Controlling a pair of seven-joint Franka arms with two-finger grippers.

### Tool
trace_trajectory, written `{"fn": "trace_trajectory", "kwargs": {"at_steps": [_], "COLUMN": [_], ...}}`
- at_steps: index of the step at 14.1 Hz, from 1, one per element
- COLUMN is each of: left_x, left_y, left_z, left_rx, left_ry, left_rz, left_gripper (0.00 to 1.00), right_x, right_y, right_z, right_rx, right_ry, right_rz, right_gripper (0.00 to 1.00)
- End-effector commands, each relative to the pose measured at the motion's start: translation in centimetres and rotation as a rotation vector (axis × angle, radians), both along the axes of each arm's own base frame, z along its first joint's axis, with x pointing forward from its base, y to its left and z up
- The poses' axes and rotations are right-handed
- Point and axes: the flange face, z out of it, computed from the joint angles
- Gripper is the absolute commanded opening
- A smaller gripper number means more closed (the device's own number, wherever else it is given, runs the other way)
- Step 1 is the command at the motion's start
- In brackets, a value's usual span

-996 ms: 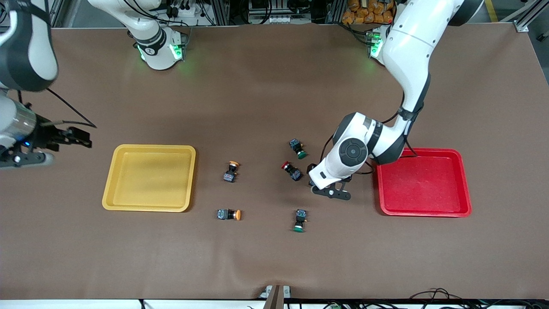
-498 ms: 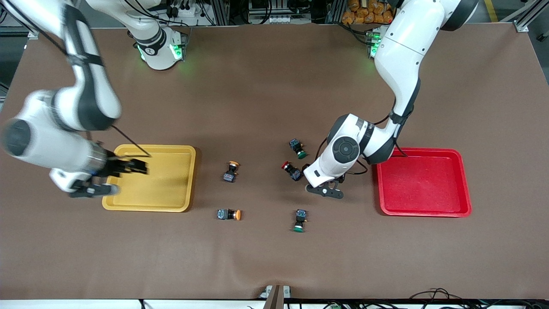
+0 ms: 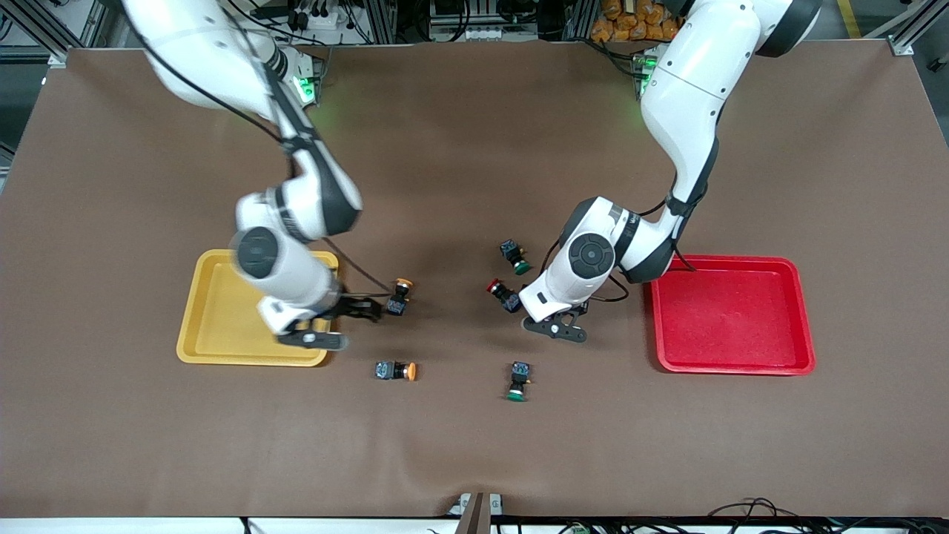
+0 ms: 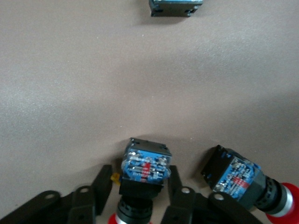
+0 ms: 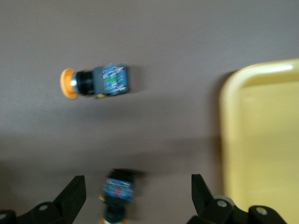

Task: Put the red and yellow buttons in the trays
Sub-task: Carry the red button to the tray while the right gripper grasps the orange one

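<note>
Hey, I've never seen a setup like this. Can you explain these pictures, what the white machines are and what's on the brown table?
These are two robot arms, each ending in a two-finger gripper. The large picture comes from a high camera facing them. The other two come from cameras on their wrists.

On the table lie a yellow tray, a red tray and small push-button switches: orange-capped buttons, green-capped buttons and red-capped ones.

The left gripper is open, straddling one red button that its arm hides in the front view. A second red button lies beside it.

The right gripper, also open, is beside the yellow tray approaching one orange-capped button from above. Nothing is gripped yet.
</note>
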Motion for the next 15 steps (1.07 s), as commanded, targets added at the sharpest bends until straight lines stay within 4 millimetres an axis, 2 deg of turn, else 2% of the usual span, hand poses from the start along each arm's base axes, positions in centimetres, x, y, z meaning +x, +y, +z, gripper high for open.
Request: {"fn": "trace_trajectory", "kwargs": {"at_steps": [1,3,6,9,11,14,15], "left_x": [0.3,0.9,2.3,3.9,4.0,4.8,5.1], "left_y": [0.1,0.7,4.8,11.8,14.7,20.6,22.4], "left_z": [1.0,3.4,9.6,15.5,17.6,18.8,18.6], "left_rx": [-0.005,-0.008,0.035,0.067,0.084,0.109,0.109], "left_ry": [-0.02,-0.027,0.037,0.083,0.114,0.138,0.141], "left_rz": [0.009,0.022,0.066,0.142,0.138,0.135,0.104], "left_gripper": [0.0,0.0,0.0,0.0,0.0,0.0,0.0], "right_x": [0.5,0.0,-0.6,-0.8,-0.9,-1.7,-1.7], "right_y": [1.3,1.8,2.5,2.6,2.8,3.6,3.8], "right_z": [-2.2,-3.8,-5.4,-6.1,-6.2,-6.3,-6.1], "right_rx": [-0.008,-0.027,-0.033,-0.038,-0.038,-0.045,-0.045], "right_ry": [-0.013,0.0,0.005,0.013,0.018,0.029,0.028], "right_rz": [-0.025,-0.008,-0.004,-0.003,-0.016,-0.004,-0.008], "right_gripper": [1.0,1.0,1.0,0.97,0.73,0.06,0.0]}}
